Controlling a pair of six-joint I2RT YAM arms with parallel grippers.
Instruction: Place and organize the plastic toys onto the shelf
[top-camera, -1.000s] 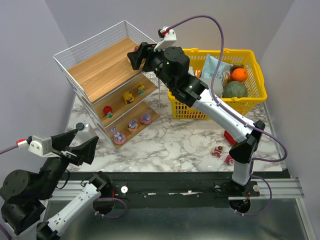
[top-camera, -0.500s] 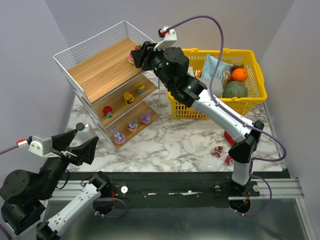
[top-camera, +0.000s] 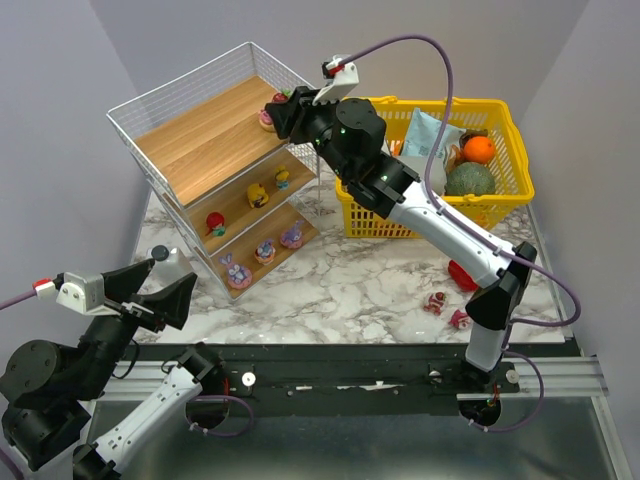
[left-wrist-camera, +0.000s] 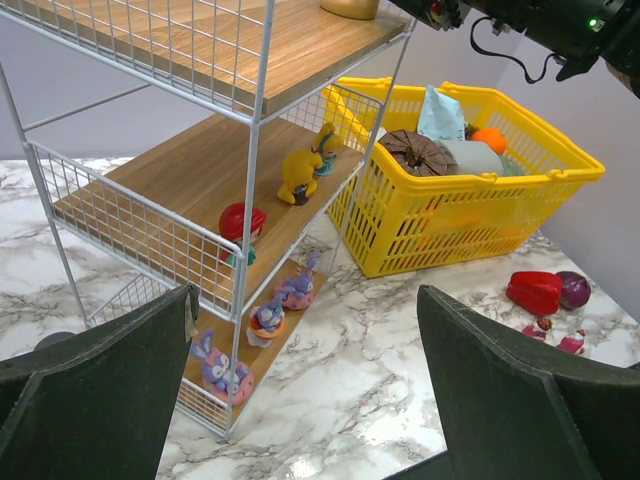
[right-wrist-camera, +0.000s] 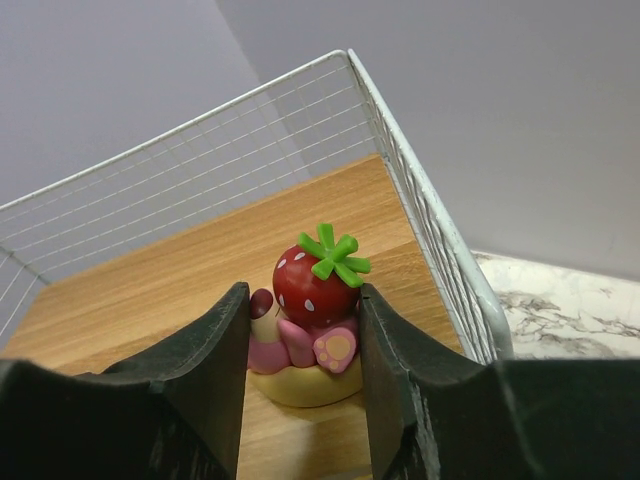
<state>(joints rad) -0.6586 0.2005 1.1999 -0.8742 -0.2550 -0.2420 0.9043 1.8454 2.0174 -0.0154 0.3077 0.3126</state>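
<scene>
I have the right gripper (right-wrist-camera: 304, 318) up at the shelf (top-camera: 200, 130), in the upper left of the top view. Its two fingers (right-wrist-camera: 215, 370) stand on either side of the strawberry toy (right-wrist-camera: 315, 285), about half open and right against it. I cannot tell whether they are actually pinching it. The toy's yellow base rests on the top wooden board, near the right-hand wire wall at that board's far corner.

The left gripper (left-wrist-camera: 305, 295) is held high at the lower left of the top view, spread wide with nothing between its fingers, facing the shelf's front.

On the middle board I see two yellow duck toys (top-camera: 258, 194) and a small red toy (top-camera: 215, 222). The bottom board holds three purple and pink toys (top-camera: 265, 250) in a row.

Two more pink-red toys (top-camera: 435, 303) lie on the marble table (top-camera: 350, 285) at the lower right, near the red pepper (top-camera: 462, 275) and in front of the yellow basket (top-camera: 500, 205).
</scene>
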